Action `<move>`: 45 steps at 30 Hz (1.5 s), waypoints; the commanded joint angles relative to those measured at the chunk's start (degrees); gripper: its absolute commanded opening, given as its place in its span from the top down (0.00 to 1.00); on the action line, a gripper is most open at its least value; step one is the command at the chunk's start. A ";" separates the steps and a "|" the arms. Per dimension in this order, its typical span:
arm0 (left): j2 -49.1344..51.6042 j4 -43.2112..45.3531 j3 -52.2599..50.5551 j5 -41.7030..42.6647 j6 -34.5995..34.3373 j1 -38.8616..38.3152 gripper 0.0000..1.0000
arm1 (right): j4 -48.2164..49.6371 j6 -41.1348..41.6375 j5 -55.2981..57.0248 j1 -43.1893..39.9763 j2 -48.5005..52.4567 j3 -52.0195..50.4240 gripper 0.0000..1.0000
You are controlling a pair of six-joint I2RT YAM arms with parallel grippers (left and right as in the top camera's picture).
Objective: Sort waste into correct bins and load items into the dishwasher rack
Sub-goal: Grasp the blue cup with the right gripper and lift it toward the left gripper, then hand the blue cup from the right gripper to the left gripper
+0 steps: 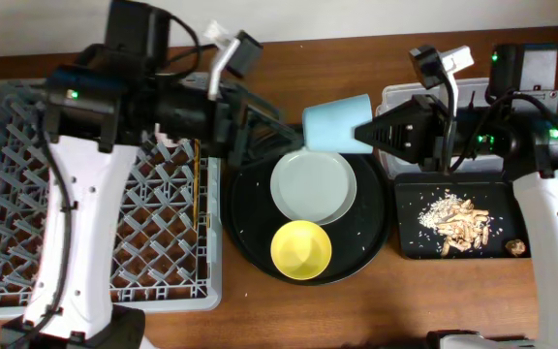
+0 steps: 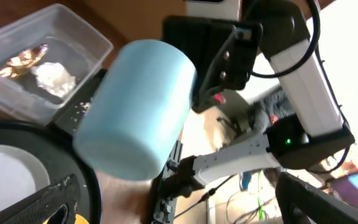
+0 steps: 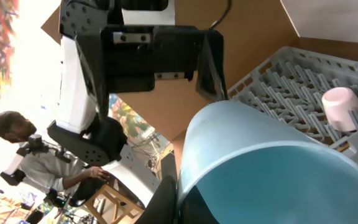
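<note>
My right gripper (image 1: 364,131) is shut on the rim of the small blue cup (image 1: 337,124) and holds it on its side in the air above the round tray's far edge. The cup fills the right wrist view (image 3: 272,162) and shows in the left wrist view (image 2: 135,106). My left gripper (image 1: 271,136) is open and empty, its fingers spread just left of the cup's base (image 2: 185,208). The plate (image 1: 313,186) and yellow bowl (image 1: 301,248) sit on the round tray. The pink cup (image 3: 344,107) stands in the grey rack (image 1: 8,194). Chopsticks (image 1: 198,184) lie in the rack.
The round black serving tray (image 1: 250,223) is at centre. The shallow black tray (image 1: 410,242) at the right holds food scraps (image 1: 458,218). The clear tub (image 2: 95,46) behind it holds the gold foil wrapper (image 2: 20,59) and white napkin (image 2: 55,78).
</note>
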 commanded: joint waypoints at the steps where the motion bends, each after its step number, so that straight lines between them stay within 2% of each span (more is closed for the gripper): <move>1: 0.13 0.13 0.20 -0.13 1.38 -3.41 0.01 | 0.17 -0.85 -2.38 0.04 -2.51 -0.04 0.96; 2: 0.13 0.31 0.20 0.09 1.40 -4.57 0.01 | 0.17 -0.61 -2.38 0.04 -2.69 -0.04 0.96; 4: 0.13 0.79 0.20 -4.79 1.40 -5.86 0.01 | 0.17 1.36 -2.38 0.04 -3.45 0.00 0.96; 9: 0.13 0.94 0.20 -9.35 1.38 -5.79 0.01 | 0.17 2.21 -2.36 0.04 -8.63 0.00 0.96; 12: 0.13 2.80 0.20 -2.16 1.38 -5.79 0.01 | 0.15 2.69 -2.38 0.07 -9.49 0.00 0.96; 15: 0.13 3.45 0.20 0.70 1.38 -5.84 0.01 | 0.35 3.23 -2.38 1.64 -9.49 0.00 0.96; 17: 0.13 3.41 0.20 5.01 1.38 -6.05 0.01 | 3.89 3.30 -2.36 3.93 -9.46 0.00 0.96; 22: 0.13 1.95 0.20 6.60 1.40 -8.59 0.02 | 7.76 3.72 -2.36 4.87 -8.52 -0.02 0.96; 24: 0.13 1.95 0.20 6.58 1.40 -9.51 0.10 | 7.74 3.72 -2.36 4.87 -7.41 -0.02 0.96; 27: 0.13 1.99 0.20 6.56 1.40 -9.53 0.33 | 7.74 3.72 -2.36 4.87 -6.32 -0.02 0.96; 32: 0.13 1.95 0.20 6.56 1.40 -9.53 0.34 | 7.76 3.72 -2.32 4.76 -6.23 -0.02 0.96; 33: 0.11 1.92 0.20 6.56 1.38 -9.40 0.32 | 7.76 3.72 -2.16 4.76 -6.23 -0.02 0.96; 35: 0.11 1.46 0.20 6.58 1.38 -8.98 0.22 | 7.69 3.74 -1.33 4.76 -6.23 -0.02 0.96; 38: 0.11 1.11 0.20 6.60 1.38 -8.28 0.22 | 7.69 3.74 -1.31 4.76 -6.23 -0.02 0.95; 44: 0.11 0.66 0.20 7.21 1.38 -6.84 0.23 | 7.72 3.72 -1.31 4.76 -6.23 -0.02 0.95; 45: 0.11 0.63 0.20 7.21 1.38 -6.84 0.32 | 7.72 3.72 -1.31 4.76 -6.23 -0.02 0.95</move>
